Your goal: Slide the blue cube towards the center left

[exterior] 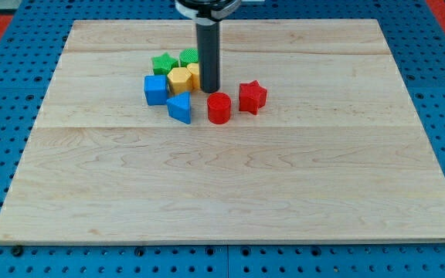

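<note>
The blue cube [155, 89] sits on the wooden board [230, 185], left of centre in the view's upper half. A blue triangular block [180, 107] lies just to its lower right. A yellow block [180, 79] touches the cube's right side, with a second yellow block [194, 74] beside it. A green star [162, 62] and a green block [188, 56] lie above them. My tip [209, 90] rests on the board right of the yellow blocks, just above a red cylinder [219, 108]. A red star [252, 97] lies to the tip's right.
The board is ringed by a blue pegboard surface [6, 93]. The blue, yellow and green blocks form one tight cluster left of the tip.
</note>
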Motion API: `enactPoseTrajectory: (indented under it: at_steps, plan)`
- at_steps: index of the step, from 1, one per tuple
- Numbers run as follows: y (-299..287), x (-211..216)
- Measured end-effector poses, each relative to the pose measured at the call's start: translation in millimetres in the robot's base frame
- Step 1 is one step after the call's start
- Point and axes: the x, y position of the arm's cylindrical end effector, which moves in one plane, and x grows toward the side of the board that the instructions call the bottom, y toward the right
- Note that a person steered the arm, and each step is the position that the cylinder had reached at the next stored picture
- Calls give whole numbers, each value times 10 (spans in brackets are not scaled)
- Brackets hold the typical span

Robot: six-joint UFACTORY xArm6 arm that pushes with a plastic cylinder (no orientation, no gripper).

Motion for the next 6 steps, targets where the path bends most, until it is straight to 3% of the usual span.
enactPoseTrajectory:
  at_steps: [1, 3, 4, 6]
  plan:
    - [-4, 112]
    - [-385, -282]
    - [-366, -163]
    - [-1036, 83]
